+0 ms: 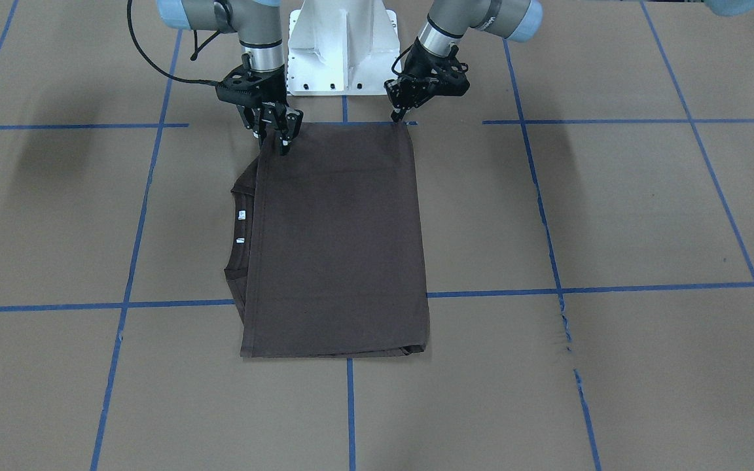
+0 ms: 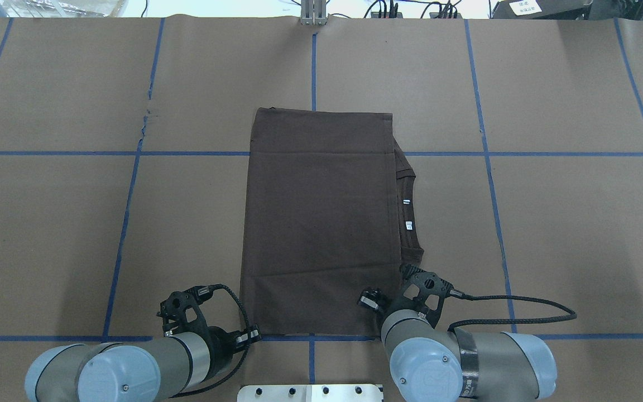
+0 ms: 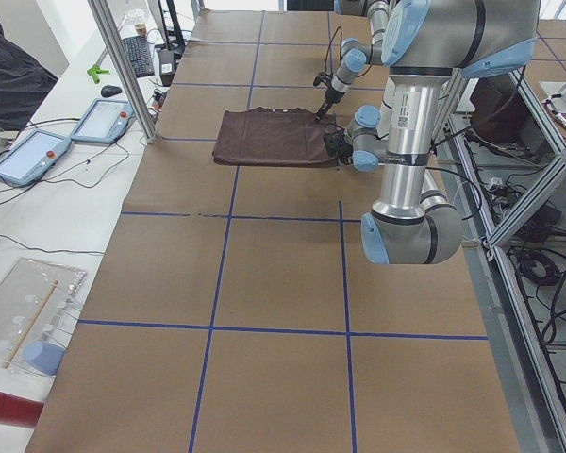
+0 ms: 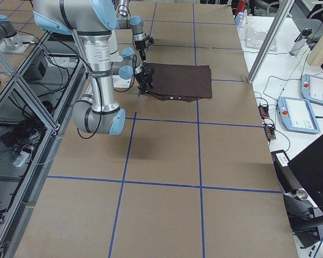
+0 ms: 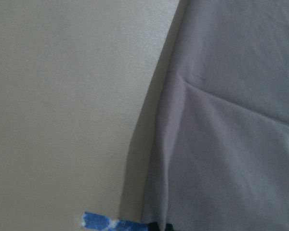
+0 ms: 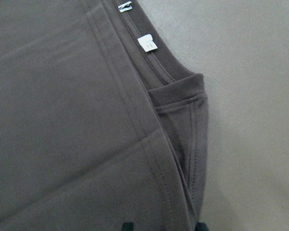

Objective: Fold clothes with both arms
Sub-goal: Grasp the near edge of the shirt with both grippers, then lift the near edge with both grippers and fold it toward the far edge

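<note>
The dark brown T-shirt (image 1: 338, 242) lies folded into a flat rectangle on the brown paper table (image 1: 612, 209), collar and white labels (image 2: 408, 215) poking out on the robot's right side. My left gripper (image 1: 395, 118) sits at the shirt's near corner on the robot's left, its fingers drawn to a point on the cloth edge (image 5: 159, 192), which is lifted slightly. At the other near corner my right gripper (image 1: 273, 140) has its fingertips (image 6: 129, 225) spread apart. They straddle the hem beside the collar (image 6: 178, 96).
The white base pedestal (image 1: 343, 46) stands just behind both grippers. Blue tape lines (image 1: 351, 405) grid the table. Off the far edge are teach pendants (image 3: 28, 156) and a metal post (image 3: 123, 66). Framing and cables lie behind the robot (image 4: 21, 134).
</note>
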